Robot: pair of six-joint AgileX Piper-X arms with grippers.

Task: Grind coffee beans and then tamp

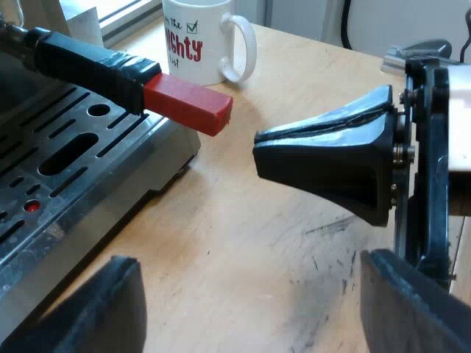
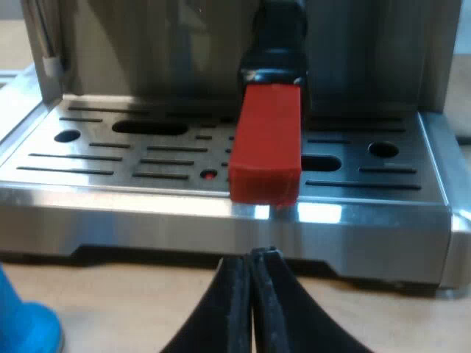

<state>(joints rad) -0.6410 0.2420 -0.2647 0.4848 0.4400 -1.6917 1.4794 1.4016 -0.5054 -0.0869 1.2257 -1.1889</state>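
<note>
The left gripper (image 1: 246, 294) hangs low over the counter (image 1: 243, 243), jaws spread wide with nothing between them. The pale wood beneath is scuffed with dark marks. The right gripper (image 2: 254, 257) has its jaws pressed together on nothing, tips just short of the red end (image 2: 266, 143) of the holder handle (image 2: 278, 37). The handle juts out over the slotted steel drip tray (image 2: 147, 154) of the espresso machine (image 2: 368, 228), and the holder's metal part is hidden. A blue tamper (image 2: 22, 323) sits on the counter near the machine, mostly cut off. Farther off stands a white mug (image 1: 202, 40), its lettering partly cropped, with a pale wall (image 1: 309, 15) behind.
</note>
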